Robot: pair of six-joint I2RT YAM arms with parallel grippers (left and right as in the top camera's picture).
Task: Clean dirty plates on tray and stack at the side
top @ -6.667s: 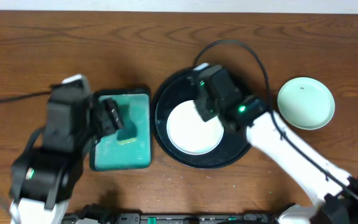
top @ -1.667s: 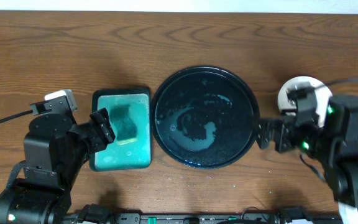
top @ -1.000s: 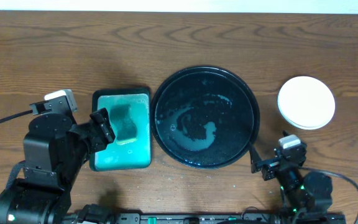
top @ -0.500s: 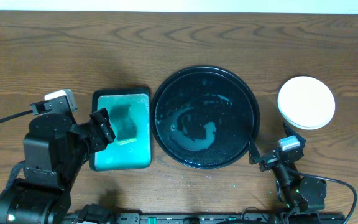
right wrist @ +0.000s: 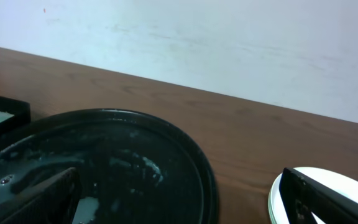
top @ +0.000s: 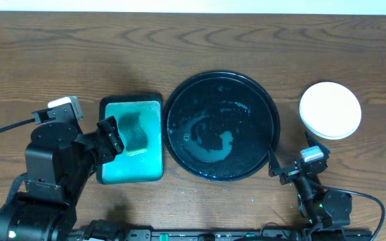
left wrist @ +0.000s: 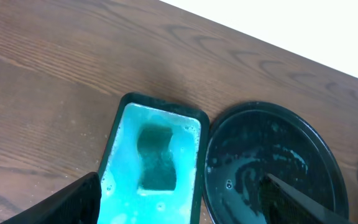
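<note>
At the far left, the left gripper (top: 110, 139) hovers over the near-left edge of the teal dish (top: 154, 171), its 2 fingers spread wide with nothing between them. The dark sponge (top: 137, 132) lies in the dish's foamy water, apart from the fingers. Just right of the dish sits the round black tray (top: 246, 107), which holds only soapy streaks and no plates. Further right, low near the table's (top: 179, 40) front edge, the right gripper (top: 289, 159) is also wide open and empty, pointing up between the tray and the plates (top: 330, 110). These are stacked on the wood well right of the tray. The top one looks clean white, and I cannot count the stack. The washing and stacking look done, so the next move is probably only parking both arms clear.
</note>
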